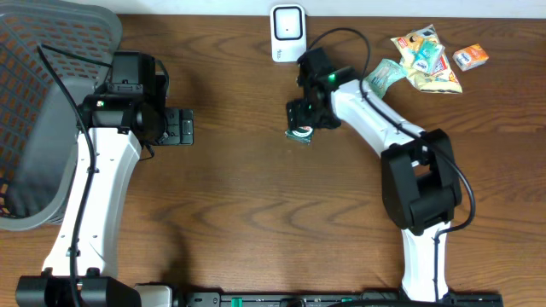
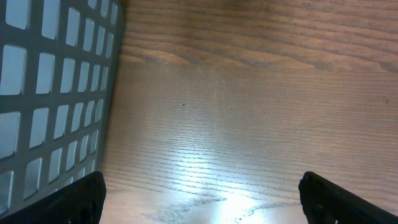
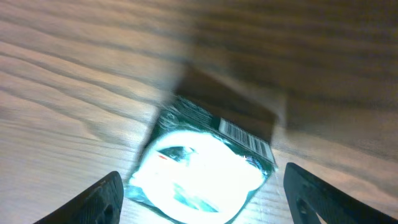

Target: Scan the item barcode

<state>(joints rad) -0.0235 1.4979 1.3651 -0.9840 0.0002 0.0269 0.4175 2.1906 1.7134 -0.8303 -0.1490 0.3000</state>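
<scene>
The item, a small dark green packet, lies flat on the wooden table near the middle. In the right wrist view the packet is washed out by glare, with a barcode along its far edge. My right gripper hangs just over it, open, and the packet lies between the fingers of the right gripper without being clamped. A white scanner stands at the back edge, behind the packet. My left gripper is open over bare wood at the left, and nothing lies between the jaws of the left gripper.
A grey mesh basket fills the left side, and the basket wall stands close beside the left gripper. At the back right lie a yellow snack bag, a green packet and a small orange box.
</scene>
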